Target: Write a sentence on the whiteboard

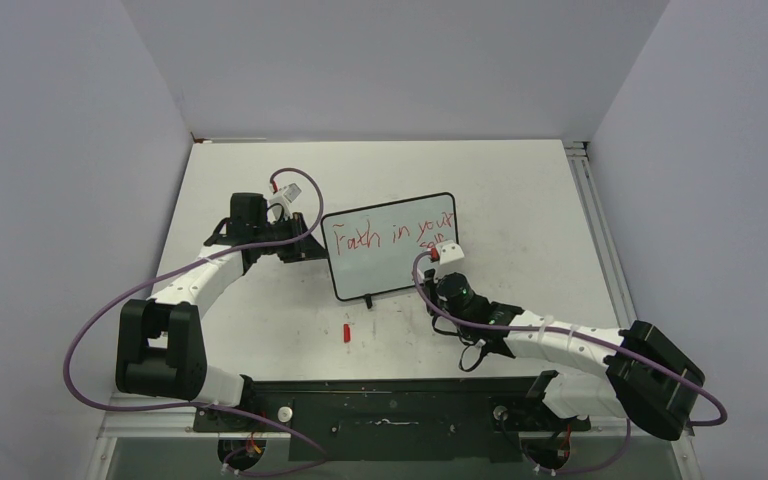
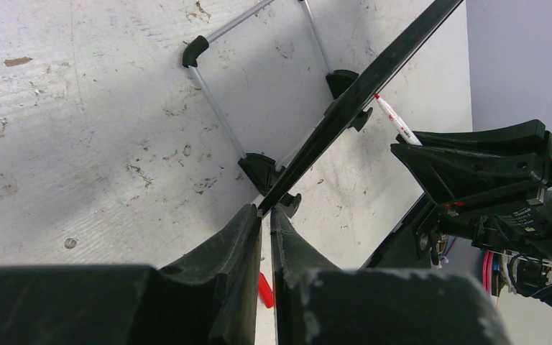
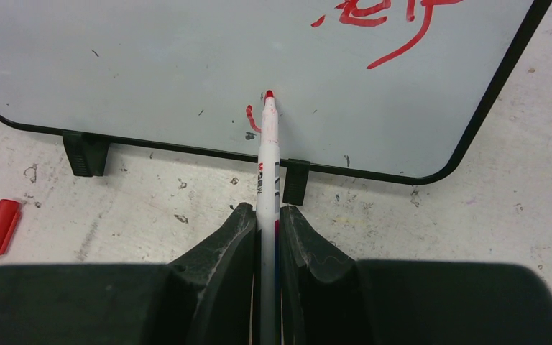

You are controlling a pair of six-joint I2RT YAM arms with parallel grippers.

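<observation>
Right wrist view shows the right gripper [image 3: 267, 215] clenched on the red marker [image 3: 267, 151], tip at the whiteboard [image 3: 151, 72], so press lightly and evenly while the left gripper [image 2: 266, 215] clamps its edge

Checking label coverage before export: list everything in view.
whiteboard: 1, white with black frame, standing mid-table
sentence: 1, red handwriting, upper part of the board
marker: 1, white with red tip, in the right claw, tip at the board's lower part
cap: 1, red, lying on the table in front of the board
wire stand: 1, silver with black corners, behind the board
table: 1, scuffed white
left claw: 1, black, shut on the whiteboard's edge
right claw: 1, black, shut on the marker
</observation>
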